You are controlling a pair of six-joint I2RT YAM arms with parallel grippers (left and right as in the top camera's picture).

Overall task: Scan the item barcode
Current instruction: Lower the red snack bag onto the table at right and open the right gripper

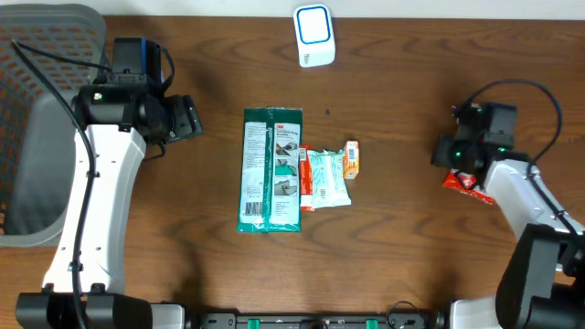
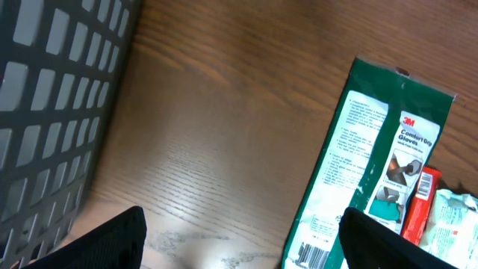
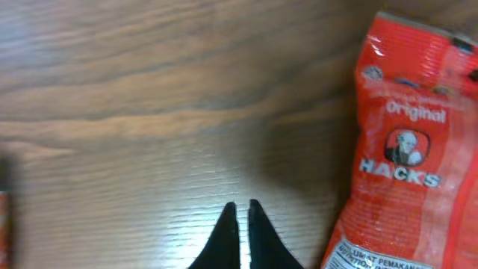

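Note:
A red Hacks candy bag (image 3: pixel 403 157) lies flat on the wooden table, just right of my right gripper (image 3: pixel 240 224), which is shut with nothing between its fingertips. From overhead the bag (image 1: pixel 462 182) peeks out beside the right arm, partly hidden by the right gripper (image 1: pixel 444 152). A white scanner with a blue face (image 1: pixel 313 35) stands at the table's far edge. My left gripper (image 1: pixel 189 119) hovers open at the left, empty. In its wrist view the left gripper (image 2: pixel 239 250) faces bare wood, with a green glove package (image 2: pixel 381 157) by the right finger.
The green glove package (image 1: pixel 271 170) lies mid-table with a thin red item (image 1: pixel 304 179), a white-green packet (image 1: pixel 328 178) and a small orange packet (image 1: pixel 351 157) beside it. A grey mesh basket (image 1: pixel 41 110) sits on the table at the left.

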